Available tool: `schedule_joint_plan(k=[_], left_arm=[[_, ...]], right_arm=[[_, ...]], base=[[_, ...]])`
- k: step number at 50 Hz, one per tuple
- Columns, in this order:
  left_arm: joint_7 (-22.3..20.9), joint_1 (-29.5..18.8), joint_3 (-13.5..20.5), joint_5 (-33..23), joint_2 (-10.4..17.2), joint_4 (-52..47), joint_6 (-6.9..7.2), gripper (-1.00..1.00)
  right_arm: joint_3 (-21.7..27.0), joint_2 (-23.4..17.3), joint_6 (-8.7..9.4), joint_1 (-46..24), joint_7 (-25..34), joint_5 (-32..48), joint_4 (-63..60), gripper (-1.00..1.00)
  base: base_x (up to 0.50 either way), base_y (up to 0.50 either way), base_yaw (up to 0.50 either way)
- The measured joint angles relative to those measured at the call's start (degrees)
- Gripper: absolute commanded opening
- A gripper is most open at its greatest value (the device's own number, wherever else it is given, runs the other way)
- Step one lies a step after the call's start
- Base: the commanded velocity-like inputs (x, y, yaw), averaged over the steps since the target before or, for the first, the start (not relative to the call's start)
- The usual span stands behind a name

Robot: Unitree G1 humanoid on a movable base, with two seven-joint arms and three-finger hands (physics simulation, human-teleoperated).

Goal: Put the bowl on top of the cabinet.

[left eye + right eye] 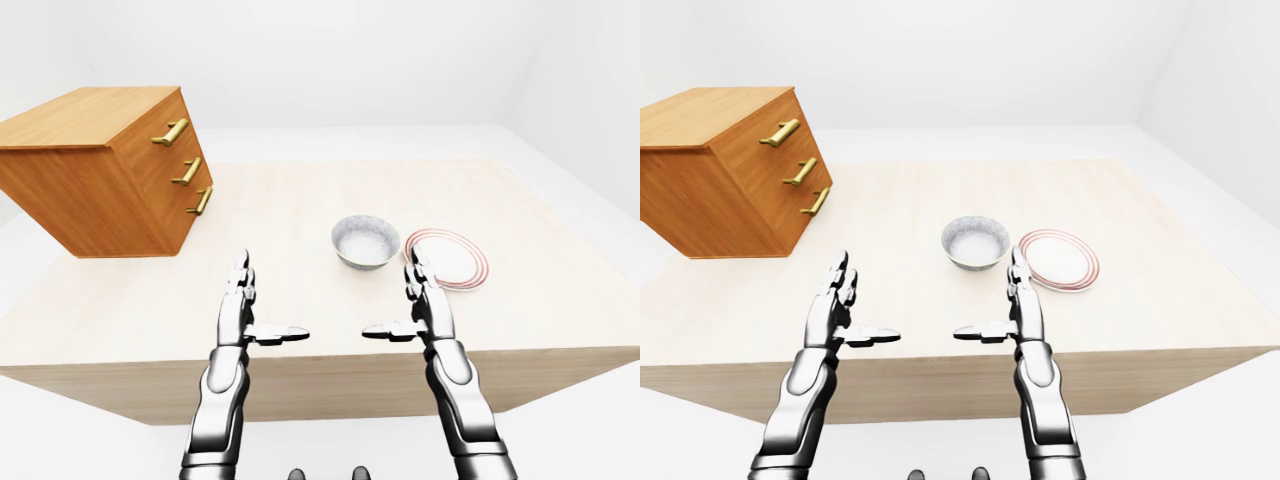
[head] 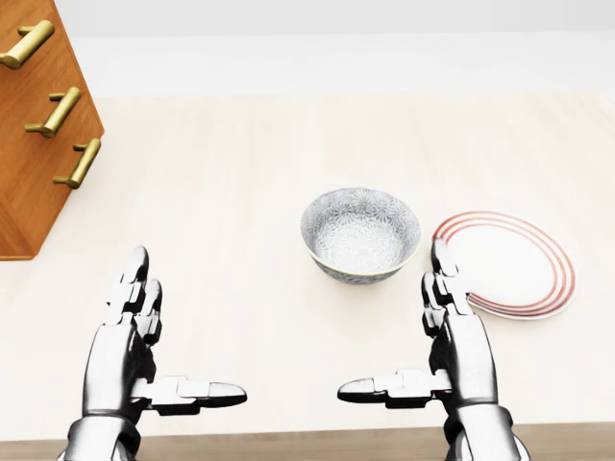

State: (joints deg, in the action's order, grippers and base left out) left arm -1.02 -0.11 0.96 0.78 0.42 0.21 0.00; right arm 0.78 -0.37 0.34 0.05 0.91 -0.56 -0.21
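A grey patterned bowl (image 2: pixel 360 233) stands upright and empty on the pale wooden table (image 2: pixel 240 163), near the middle of the head view. The wooden cabinet (image 1: pixel 100 170), with three brass-handled drawers, sits at the table's upper left, and its flat top is bare. My left hand (image 2: pixel 183 331) is open at the lower left with its thumb pointing inward, well apart from the bowl. My right hand (image 2: pixel 396 322) is open at the lower right, just below the bowl and not touching it. Neither hand holds anything.
A white plate with red rings (image 2: pixel 504 264) lies flat on the table just right of the bowl, close to my right hand's fingers (image 2: pixel 444 279). The table's near edge runs just below both hands.
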Motion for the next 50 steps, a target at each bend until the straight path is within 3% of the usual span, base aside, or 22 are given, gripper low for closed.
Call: schedule_joint_plan(k=[9,23,30,33,35,44,50], left_arm=[[-0.9,0.0,0.9,0.9,0.4,-0.2,0.16,1.00],[1.9,-0.2,2.4,-0.8,1.0,-1.3,0.44,1.00],[2.5,0.0,3.1,-1.3,1.3,-3.8,2.01,1.00],[2.7,0.1,4.2,-1.1,1.8,-6.7,3.95,1.00],[2.8,0.2,5.3,-0.8,2.1,-9.3,5.00,1.00],[3.1,-0.3,12.5,0.9,4.3,-22.3,5.00,1.00],[3.2,-0.5,16.0,2.1,5.2,-28.4,5.00,1.00]], right_arm=[[0.6,-0.3,0.27,0.2,0.8,-0.4,0.0,1.00],[0.4,-0.5,-0.60,0.0,1.5,1.0,1.3,1.00],[0.3,-0.5,1.44,0.3,1.7,1.0,-1.9,1.00],[0.8,-0.7,4.62,0.8,1.8,0.6,-7.1,1.00],[1.5,-0.9,4.66,1.1,1.9,0.1,-11.7,1.00],[7.7,-3.9,4.66,-2.2,2.4,-2.6,-36.7,1.00],[12.9,-10.5,4.66,-3.5,-2.5,-11.5,-46.9,1.00]], base=[[0.00,0.00,0.00],[0.00,0.00,0.00],[0.00,0.00,0.00],[0.00,0.00,0.00],[0.00,0.00,0.00],[0.00,0.00,0.00],[0.00,0.00,0.00]])
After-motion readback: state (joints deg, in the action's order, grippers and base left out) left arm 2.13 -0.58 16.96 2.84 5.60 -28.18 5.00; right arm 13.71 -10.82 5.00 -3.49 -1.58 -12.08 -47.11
